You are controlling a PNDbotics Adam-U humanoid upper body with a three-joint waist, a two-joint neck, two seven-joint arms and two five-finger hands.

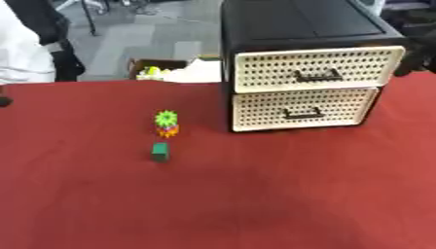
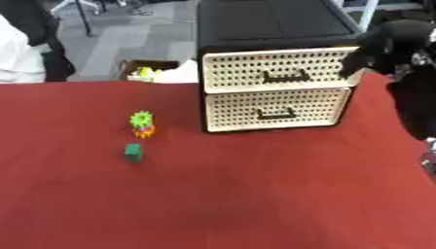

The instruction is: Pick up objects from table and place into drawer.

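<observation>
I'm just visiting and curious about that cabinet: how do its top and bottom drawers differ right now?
The top drawer sticks out slightly from the black cabinet, while the bottom drawer sits further back. The top drawer has the robot's right hand at its right edge; nothing touches the bottom drawer. Both share cream perforated fronts and dark handles.
</observation>
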